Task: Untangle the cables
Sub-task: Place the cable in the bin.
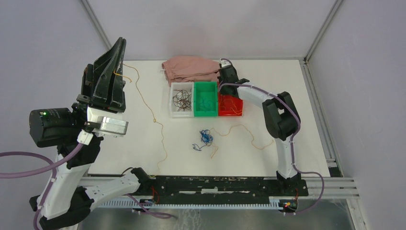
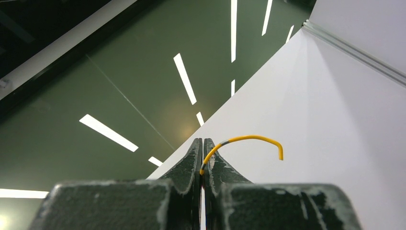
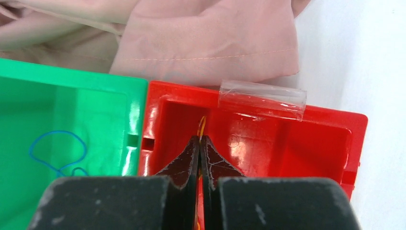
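White table, grey walls on 3 sides. The L gripper is high off the table, tips pointing up at the ceiling lights. Its fingers are pressed together & pinch the end of a yellow cable, which curls over like a hook. From above, the rest hangs down & runs in a long wavy line over the L half of the table. The R gripper is low inside the red bin. Its fingers are together too, w/ a thin orange cable caught btwn them.

3 small bins sit in a row at the back middle: white bin, green bin, then the red bin. The white one holds dark brown cables, the green one a blue cable. On the bare table nr the bins lies a small blue knot, & a second orange cable starts just beside it.

Just behind the bins is a bunched-up pink cloth, touching the green & red rims. A strip of clear tape sticks on the red bin's back rim. Both arms carry purple hoses. From above, the big black L arm hides the far L part of the table.
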### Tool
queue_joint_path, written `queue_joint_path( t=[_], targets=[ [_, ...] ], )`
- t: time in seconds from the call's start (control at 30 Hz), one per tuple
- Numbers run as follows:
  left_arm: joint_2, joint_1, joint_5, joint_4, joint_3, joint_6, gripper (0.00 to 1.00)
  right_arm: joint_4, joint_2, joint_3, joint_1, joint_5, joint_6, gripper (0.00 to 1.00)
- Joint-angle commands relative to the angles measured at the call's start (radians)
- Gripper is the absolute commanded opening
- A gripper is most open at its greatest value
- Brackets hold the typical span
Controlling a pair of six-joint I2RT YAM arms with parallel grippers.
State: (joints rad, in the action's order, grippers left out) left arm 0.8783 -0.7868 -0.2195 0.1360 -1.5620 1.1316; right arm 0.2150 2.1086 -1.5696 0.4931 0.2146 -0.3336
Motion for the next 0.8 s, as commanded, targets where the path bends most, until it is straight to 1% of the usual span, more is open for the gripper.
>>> queue_joint_path(
  t=[0.0,0.07,0.2,0.27,0.47,0.6,0.7,0.77],
  targets=[
    [-0.001,0.002,-0.006,0.017,-0.004,0.008,0.03,0.069,0.026,-0.07,0.003,0.099,0.041,0.08],
    [-0.001,0.002,-0.006,0.017,-0.007,0.007,0.03,0.075,0.006,-0.06,0.003,0.119,0.045,0.23],
    [-0.001,0.002,-0.007,0.017,-0.005,0.007,0.03,0.045,-0.075,-0.009,0.003,0.119,0.047,0.46],
    [0.0,0.002,-0.009,0.017,-0.004,0.006,0.03,0.049,-0.114,-0.011,0.003,0.115,0.047,0.54],
    [0.004,0.002,-0.008,0.017,-0.012,0.002,0.03,0.101,-0.204,-0.028,0.003,0.112,0.045,0.68],
    [0.005,0.002,-0.003,0.015,-0.016,0.003,0.03,0.167,-0.258,-0.014,0.004,0.13,0.026,0.71],
    [0.006,0.002,-0.001,0.009,-0.016,-0.001,0.03,0.211,-0.323,0.051,-0.001,0.17,-0.019,0.73],
    [0.007,0.003,0.003,0.005,-0.014,-0.004,0.03,0.219,-0.383,0.124,-0.004,0.153,-0.051,0.76]
  ],
)
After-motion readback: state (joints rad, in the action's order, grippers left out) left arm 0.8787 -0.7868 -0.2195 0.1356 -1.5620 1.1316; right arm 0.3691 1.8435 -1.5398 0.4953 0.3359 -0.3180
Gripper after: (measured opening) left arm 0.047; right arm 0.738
